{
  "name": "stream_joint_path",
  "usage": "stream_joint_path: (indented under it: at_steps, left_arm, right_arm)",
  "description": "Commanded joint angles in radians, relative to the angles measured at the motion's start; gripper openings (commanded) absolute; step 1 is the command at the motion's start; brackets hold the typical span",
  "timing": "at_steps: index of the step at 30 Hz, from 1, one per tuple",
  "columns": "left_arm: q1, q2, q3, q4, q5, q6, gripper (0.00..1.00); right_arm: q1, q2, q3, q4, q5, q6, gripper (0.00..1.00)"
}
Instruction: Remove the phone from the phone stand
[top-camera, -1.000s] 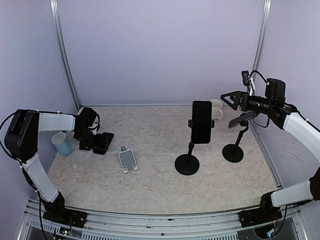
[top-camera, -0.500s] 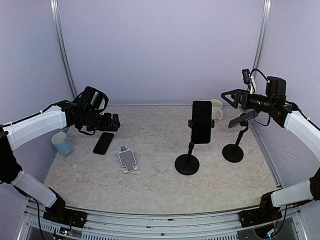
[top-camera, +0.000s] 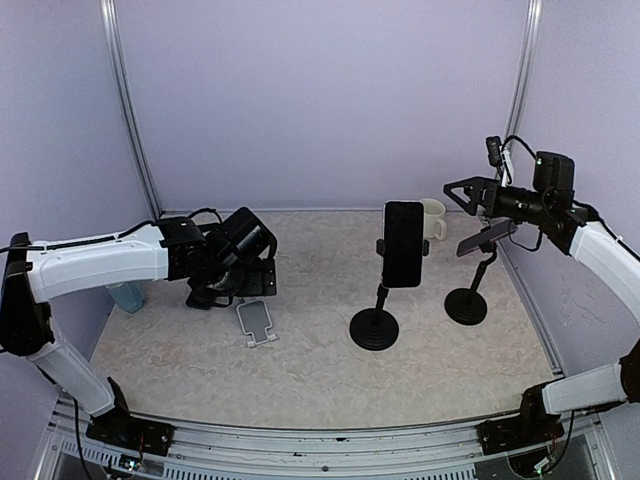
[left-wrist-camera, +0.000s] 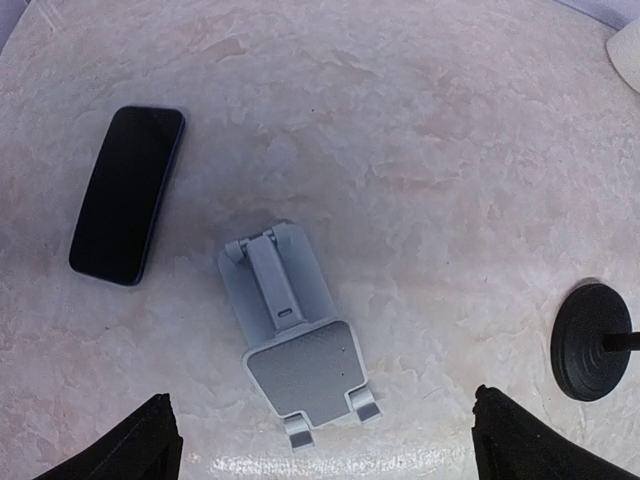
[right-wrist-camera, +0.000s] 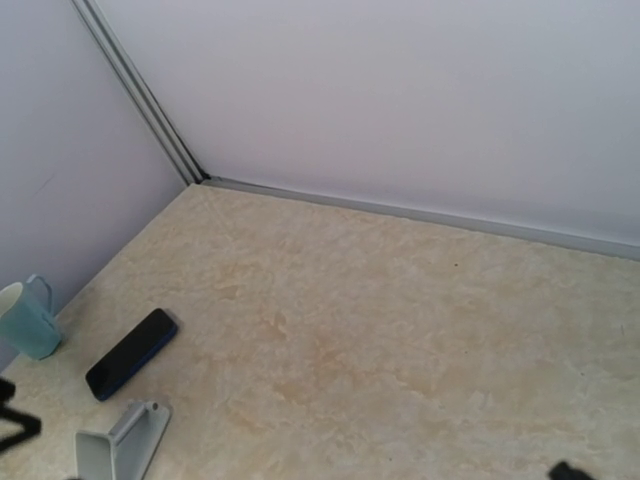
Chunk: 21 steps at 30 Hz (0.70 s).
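Left claw (left-wrist-camera: 325, 448) wide, holding nothing, above grey stand (left-wrist-camera: 295, 335), dark phone (left-wrist-camera: 127, 195) flat on desk (left-wrist-camera: 450, 150) beside that stand, right claw (top-camera: 458, 198) wide, far from stand

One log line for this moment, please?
left gripper open over empty grey stand | phone flat beside it | right gripper open, empty

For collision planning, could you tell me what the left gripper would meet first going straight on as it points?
Probably the grey folding phone stand lying on the table; depth is unclear.
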Motion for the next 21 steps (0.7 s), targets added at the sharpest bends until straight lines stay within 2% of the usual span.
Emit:
stream_joint_path:
  at_steps: [1, 6, 21]
  left_arm:
    - [-0.053, 0.085, 0.024, -0.073, -0.083, -0.192, 0.99]
    - [-0.064, 0.193, 0.055, -0.156, -0.119, -0.310, 0.99]
    - [-0.055, 0.327, 0.052, -0.009, -0.096, -0.329, 0.99]
  right_arm:
    - [0.006, -0.018, 0.009, 0.001, 0.000, -0.012, 1.00]
    - [0.006, -0.028, 0.005, -0.001, -0.003, -0.011, 1.00]
    - [0.006, -0.015, 0.011, -0.003, -0.006, -0.012, 1.00]
